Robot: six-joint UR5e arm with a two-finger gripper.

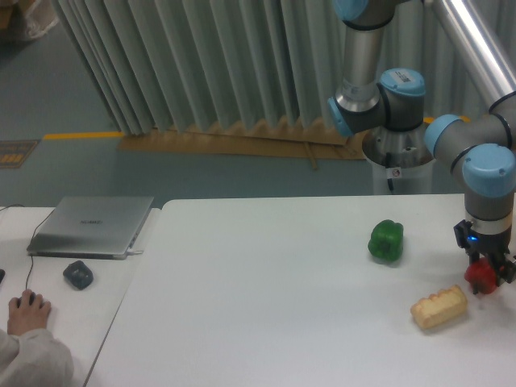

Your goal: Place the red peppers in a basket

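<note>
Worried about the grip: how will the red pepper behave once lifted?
The red pepper looks glossy, so it may slip in the hand. Its rounded, lobed shape suggests it would roll if dropped on the table. Probably light.
</note>
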